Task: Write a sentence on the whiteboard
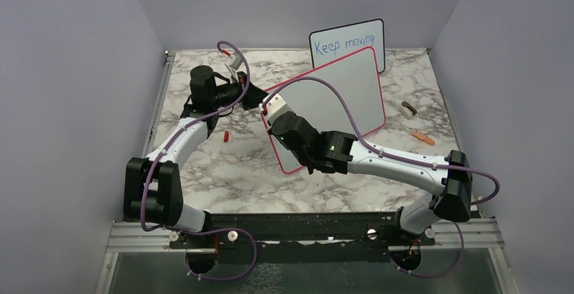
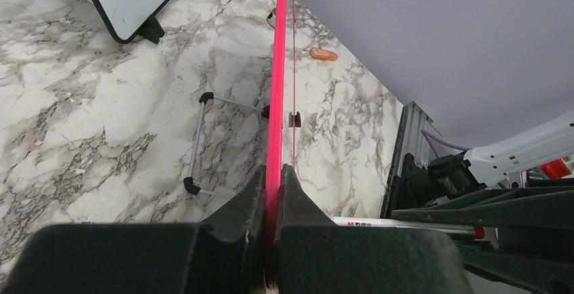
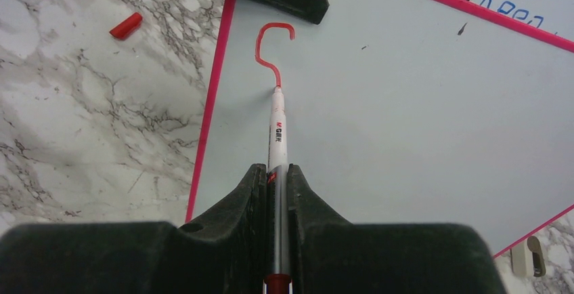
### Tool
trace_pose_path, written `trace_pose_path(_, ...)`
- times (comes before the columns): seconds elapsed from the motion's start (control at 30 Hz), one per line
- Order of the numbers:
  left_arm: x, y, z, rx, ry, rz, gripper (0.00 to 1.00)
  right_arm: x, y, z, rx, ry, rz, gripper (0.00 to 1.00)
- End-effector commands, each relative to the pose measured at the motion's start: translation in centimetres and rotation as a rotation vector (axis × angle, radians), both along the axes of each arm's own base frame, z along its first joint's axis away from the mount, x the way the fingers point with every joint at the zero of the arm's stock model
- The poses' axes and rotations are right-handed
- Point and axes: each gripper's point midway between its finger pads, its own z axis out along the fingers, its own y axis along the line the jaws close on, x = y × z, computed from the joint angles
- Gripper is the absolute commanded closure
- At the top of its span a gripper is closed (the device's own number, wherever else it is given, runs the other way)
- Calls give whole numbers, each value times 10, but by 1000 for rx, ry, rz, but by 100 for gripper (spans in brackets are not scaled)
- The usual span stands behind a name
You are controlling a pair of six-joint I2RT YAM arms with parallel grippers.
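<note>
The whiteboard (image 1: 338, 94), with a red-pink frame, stands tilted at mid-table. My left gripper (image 1: 255, 97) is shut on its left frame edge; in the left wrist view the jaws (image 2: 274, 169) pinch the pink frame (image 2: 275, 91) edge-on. My right gripper (image 1: 274, 116) is shut on a white marker (image 3: 277, 128) with its tip touching the board (image 3: 406, 104) near the upper left corner. Of the sentence, only one red hooked stroke (image 3: 272, 43) shows on the board.
A smaller black-framed board (image 1: 348, 42) with blue writing stands behind it. A red marker cap (image 1: 225, 135) lies left of the whiteboard, also in the right wrist view (image 3: 126, 26). A small beige object (image 1: 408, 109) and an orange object (image 1: 422, 137) lie at the right.
</note>
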Motion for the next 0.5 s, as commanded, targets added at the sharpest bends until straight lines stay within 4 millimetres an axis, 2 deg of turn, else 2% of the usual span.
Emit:
trace_pose_path(0.0,-11,-9,-22,17,65,-35,100,-9,-2,-11,-9,55,17,99)
trace_pose_path(0.17,-10,-9,-23,17,71,-36,100,-13,5,-14,3,82,53,100)
trace_pose_path(0.47,-11,-9,-22,16,71,-36,100,-13,19,-3,72,71,86,100)
